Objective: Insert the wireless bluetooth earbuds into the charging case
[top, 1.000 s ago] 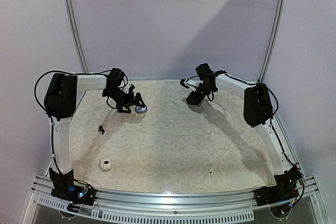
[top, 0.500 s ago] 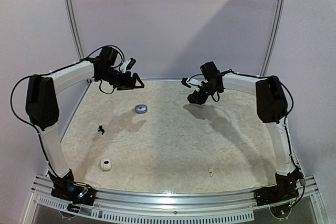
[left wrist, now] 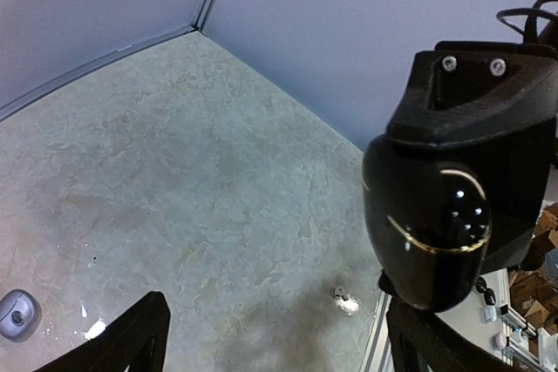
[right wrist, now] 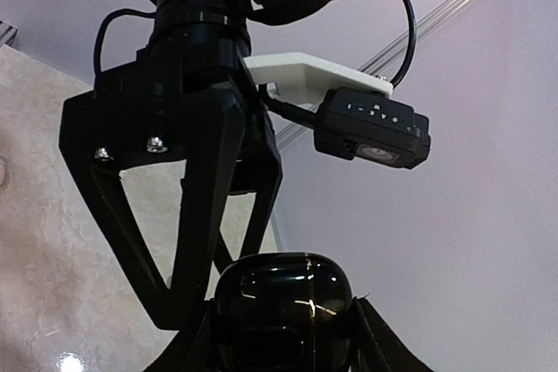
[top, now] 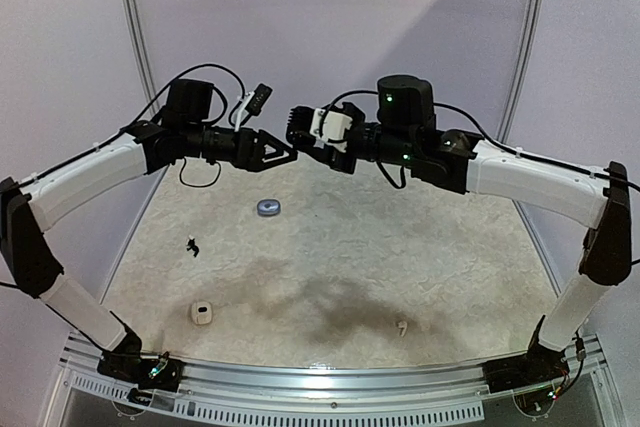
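Right gripper clamped on black case, held high above grey case. Left gripper fingers apart, facing black case. Black earbud on table left of grey case; white earbud well right, nearer.

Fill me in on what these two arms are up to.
Both arms are raised above the table, their tips facing each other. The right gripper is shut on a glossy black charging case. The left gripper is open just in front of it and holds nothing. A white earbud and what looks like a black earbud lie loose on the table, not yet inserted.
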### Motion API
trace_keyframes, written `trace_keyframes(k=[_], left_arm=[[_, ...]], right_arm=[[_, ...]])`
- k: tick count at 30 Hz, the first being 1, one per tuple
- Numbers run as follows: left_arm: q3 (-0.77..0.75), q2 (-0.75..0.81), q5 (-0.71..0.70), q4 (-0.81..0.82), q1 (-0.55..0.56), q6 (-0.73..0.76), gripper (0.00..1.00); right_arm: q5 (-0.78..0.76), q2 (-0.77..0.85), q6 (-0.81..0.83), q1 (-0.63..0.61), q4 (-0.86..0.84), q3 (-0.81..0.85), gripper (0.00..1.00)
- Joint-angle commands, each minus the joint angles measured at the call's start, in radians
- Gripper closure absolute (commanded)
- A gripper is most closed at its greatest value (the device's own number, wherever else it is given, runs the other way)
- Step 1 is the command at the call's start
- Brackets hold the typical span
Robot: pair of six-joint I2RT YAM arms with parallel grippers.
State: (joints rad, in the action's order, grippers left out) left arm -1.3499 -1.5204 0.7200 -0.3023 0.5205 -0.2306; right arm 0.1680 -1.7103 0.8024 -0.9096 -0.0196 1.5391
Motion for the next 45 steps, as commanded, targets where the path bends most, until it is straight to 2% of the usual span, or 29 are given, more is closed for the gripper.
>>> trace_keyframes(k=[1, 6, 11, 15, 21, 25, 29, 33, 37, 45], left_arm=[[0.069, 0.099, 0.000, 0.097, 0.040, -0.059, 0.15], [0.157, 0.214, 0.020, 0.127, 0.045, -0.071, 0.31], [0.239, 0.312, 0.045, 0.232, 0.044, -0.107, 0.35], [0.285, 0.357, 0.058, 0.315, 0.036, -0.149, 0.35], [0.345, 0.414, 0.062, 0.409, -0.035, -0.220, 0.28], [0.342, 0.418, 0.045, 0.392, -0.026, -0.198, 0.28], [0.330, 0.407, -0.020, 0.266, 0.001, -0.149, 0.38], [0.316, 0.392, -0.037, 0.243, 0.028, -0.119, 0.38], [0.297, 0.371, -0.028, 0.249, 0.051, -0.092, 0.38], [0.302, 0.362, -0.058, 0.272, 0.063, -0.090, 0.48]], right_arm=[[-0.129, 0.015, 0.060, -0.095, 0.002, -0.029, 0.87], [-0.264, 0.018, 0.074, -0.179, 0.017, -0.018, 0.87], [-0.340, 0.018, 0.067, -0.230, 0.071, 0.022, 0.88], [-0.373, 0.015, 0.070, -0.244, 0.120, 0.047, 0.88], [-0.383, 0.008, 0.050, -0.246, 0.150, 0.075, 0.88], [-0.379, -0.009, 0.043, -0.250, 0.160, 0.107, 0.89], [-0.376, -0.020, 0.040, -0.253, 0.153, 0.129, 0.89], [-0.354, -0.031, 0.030, -0.255, 0.146, 0.148, 0.90], [-0.325, -0.039, 0.042, -0.257, 0.137, 0.156, 0.90], [-0.300, -0.052, 0.079, -0.259, 0.148, 0.165, 0.91]])
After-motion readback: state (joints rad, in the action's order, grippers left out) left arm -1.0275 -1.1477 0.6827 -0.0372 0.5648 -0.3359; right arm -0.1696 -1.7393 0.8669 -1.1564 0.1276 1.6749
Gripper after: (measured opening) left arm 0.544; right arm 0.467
